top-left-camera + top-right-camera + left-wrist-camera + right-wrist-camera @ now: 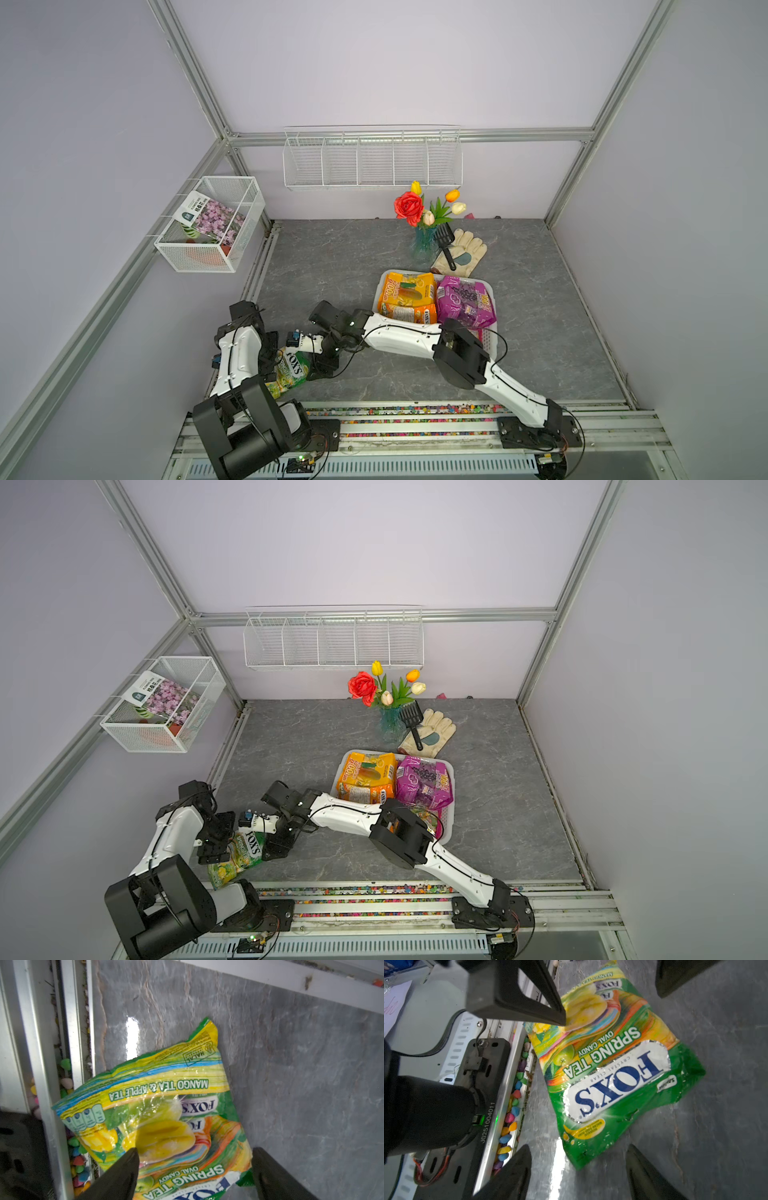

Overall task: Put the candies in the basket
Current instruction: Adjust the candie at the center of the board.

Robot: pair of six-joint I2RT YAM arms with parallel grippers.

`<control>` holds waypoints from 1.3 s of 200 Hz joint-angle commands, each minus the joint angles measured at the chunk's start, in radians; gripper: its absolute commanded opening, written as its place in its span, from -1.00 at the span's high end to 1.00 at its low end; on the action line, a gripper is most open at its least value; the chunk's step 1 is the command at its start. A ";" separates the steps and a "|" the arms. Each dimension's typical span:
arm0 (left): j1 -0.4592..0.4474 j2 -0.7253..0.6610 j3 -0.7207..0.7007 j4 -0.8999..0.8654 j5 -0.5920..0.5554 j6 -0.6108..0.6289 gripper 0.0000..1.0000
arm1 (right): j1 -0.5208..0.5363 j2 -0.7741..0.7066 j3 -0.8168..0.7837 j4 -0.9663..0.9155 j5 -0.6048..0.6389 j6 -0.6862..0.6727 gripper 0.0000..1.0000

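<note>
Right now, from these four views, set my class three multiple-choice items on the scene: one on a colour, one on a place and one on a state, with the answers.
1. In the white basket, the bag beside the yellow-orange mango bag is: A purple; B blue; C black.
2. The green FOX'S bag lies: A in the basket; B on the grey tabletop; C lifted in the air.
3. The left tool is: A shut on the bag; B open, jaws wide apart; C out of view.

Answers:
1 A: the purple grape bag lies next to it in both top views.
2 B: the right wrist view shows it lying on the tabletop.
3 B: the left wrist view shows a wide gap between its jaws.
</note>
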 commanded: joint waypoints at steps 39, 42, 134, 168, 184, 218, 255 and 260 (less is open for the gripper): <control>0.018 0.024 -0.060 0.036 0.174 -0.020 -0.74 | -0.026 0.087 0.084 -0.098 -0.176 -0.004 -0.46; 0.017 0.024 -0.066 0.041 0.193 -0.021 -0.75 | -0.025 0.089 0.086 -0.098 -0.177 -0.004 -0.46; 0.017 -0.011 -0.145 0.064 0.404 -0.039 -0.74 | -0.049 0.156 0.102 -0.025 -0.211 0.015 -0.09; 0.017 -0.025 -0.140 0.043 0.416 -0.034 -0.74 | -0.048 0.156 0.097 -0.014 -0.190 0.014 0.28; 0.017 -0.031 -0.141 0.037 0.421 -0.032 -0.74 | -0.043 0.154 0.094 -0.007 -0.180 0.011 0.43; 0.018 -0.033 -0.112 0.024 0.432 -0.022 -0.74 | -0.040 0.148 0.091 0.000 -0.174 0.003 1.00; 0.019 -0.033 -0.036 -0.034 0.438 0.010 -0.75 | -0.049 0.079 0.013 0.059 -0.161 0.008 1.00; 0.018 -0.035 -0.021 -0.047 0.432 0.017 -0.75 | -0.048 0.065 -0.003 0.067 -0.149 0.004 1.00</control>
